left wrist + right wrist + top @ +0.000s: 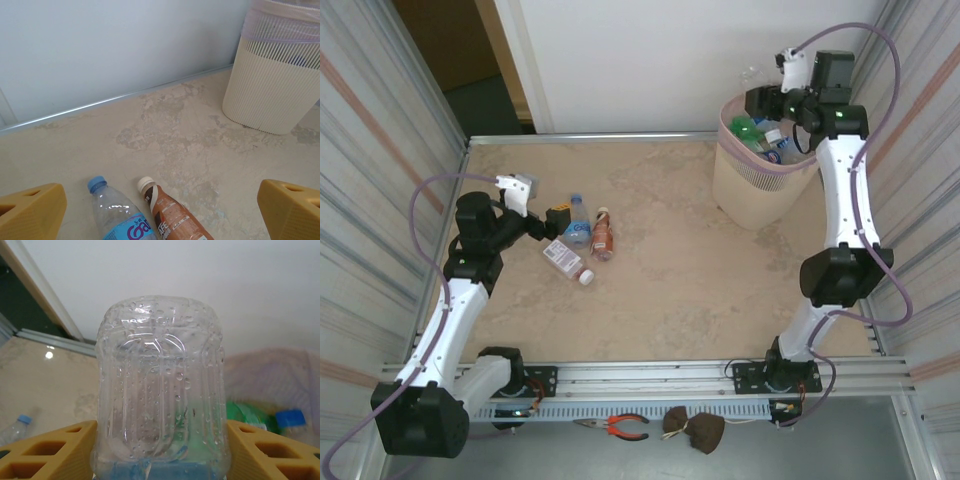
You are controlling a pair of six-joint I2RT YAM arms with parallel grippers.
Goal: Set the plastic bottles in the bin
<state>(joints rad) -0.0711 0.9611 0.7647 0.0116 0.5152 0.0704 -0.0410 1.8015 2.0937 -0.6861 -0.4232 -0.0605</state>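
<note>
Between the right gripper's [160,452] yellow fingers sits a clear bottle [160,375]. It is clamped near a blue band, its ribbed, rounded end points away from them, and its inside is beaded with droplets. Beyond the fingers and to their right lies the bin [760,195] — pale pink, lined, with a green bottle [247,415] inside. The step, I judge, is the release: open only once the bottle hangs well inside the rim, so it cannot glance off. The left gripper [160,210] stands wide open, with a blue-labelled bottle [117,217] and a brown bottle [172,217] lying on the table below its fingertips — likely next.
</note>
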